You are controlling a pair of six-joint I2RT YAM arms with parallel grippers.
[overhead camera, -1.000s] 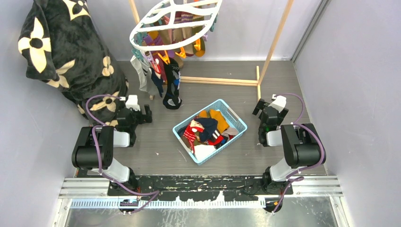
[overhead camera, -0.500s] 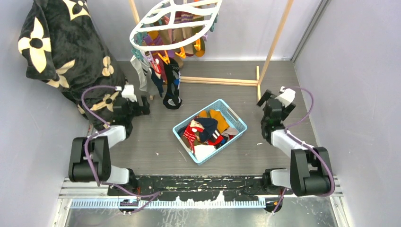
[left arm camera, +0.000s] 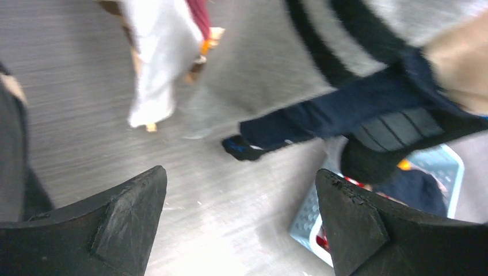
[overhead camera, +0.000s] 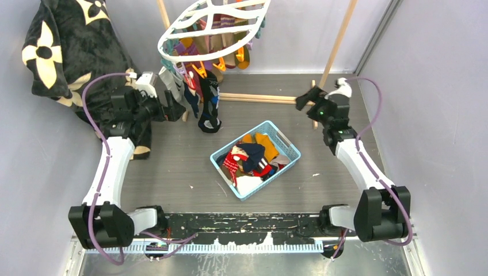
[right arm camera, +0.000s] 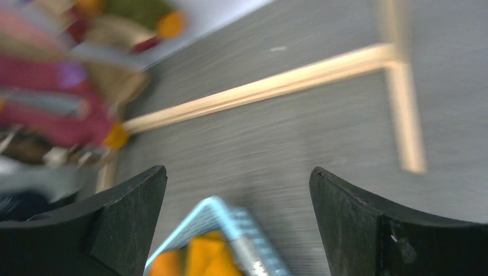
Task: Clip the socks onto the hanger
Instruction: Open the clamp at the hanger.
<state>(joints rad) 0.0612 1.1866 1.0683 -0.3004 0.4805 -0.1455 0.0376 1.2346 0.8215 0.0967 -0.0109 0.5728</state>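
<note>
The white oval hanger (overhead camera: 214,24) hangs at the top centre with coloured clips and several socks (overhead camera: 208,100) dangling from it. More socks (overhead camera: 248,158) lie heaped in the light blue basket (overhead camera: 290,150). My left gripper (overhead camera: 174,109) is open and empty, raised just left of the hanging socks; its wrist view shows a navy sock (left arm camera: 339,112) and a grey striped one (left arm camera: 299,57) ahead. My right gripper (overhead camera: 303,99) is open and empty, raised near the wooden rack's base, with the basket corner (right arm camera: 241,230) below it.
A wooden pole rack (overhead camera: 336,40) with a floor bar (overhead camera: 265,99) stands at the back. A black plush blanket with cream flowers (overhead camera: 75,52) fills the back left corner. Grey walls close in both sides.
Both arms have risen and stretched away from their bases: the left gripper toward the hanging socks, the right gripper up and back toward the rack's foot. Both stay open.
</note>
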